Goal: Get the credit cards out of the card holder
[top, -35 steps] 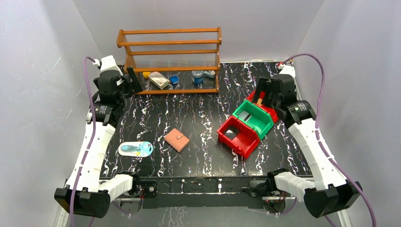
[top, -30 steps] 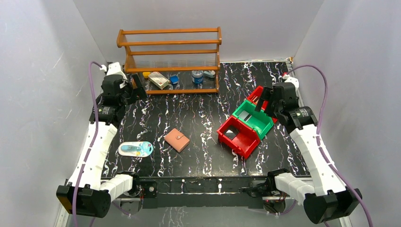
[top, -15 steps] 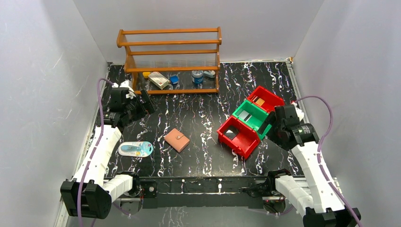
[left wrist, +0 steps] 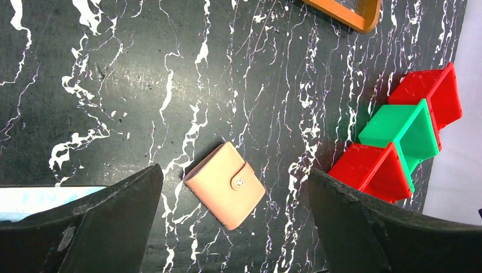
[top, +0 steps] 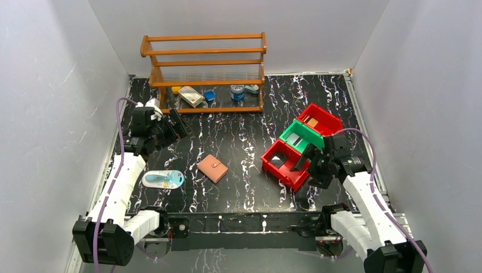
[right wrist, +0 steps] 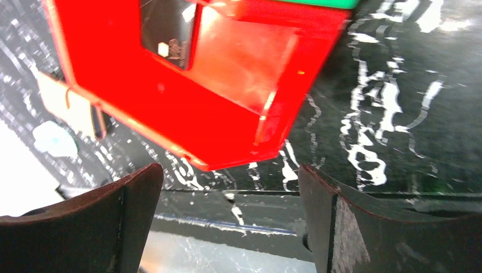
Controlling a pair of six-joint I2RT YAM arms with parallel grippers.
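One card holder (top: 212,168) is counted, lying flat and shut with its snap tab fastened on the table (top: 244,136), left of centre, well apart from both claws. Three bins are counted in a touching diagonal row at right: a near red bin (top: 295,173), a green bin (top: 315,149) and a far red bin (top: 328,118). One wooden rack (top: 204,71) stands at the back, and one blue-and-white packet (top: 163,180) lies left of the holder. The left gripper (top: 177,122) is held above the table's left side, tilted toward the holder, fingers spread wide. The right gripper (top: 305,158) is held low just beside the near red bin, fingers also spread wide. The holder's inside is hidden. The small items on the rack's bottom shelf and a flat piece in each bin are too small to be identified.
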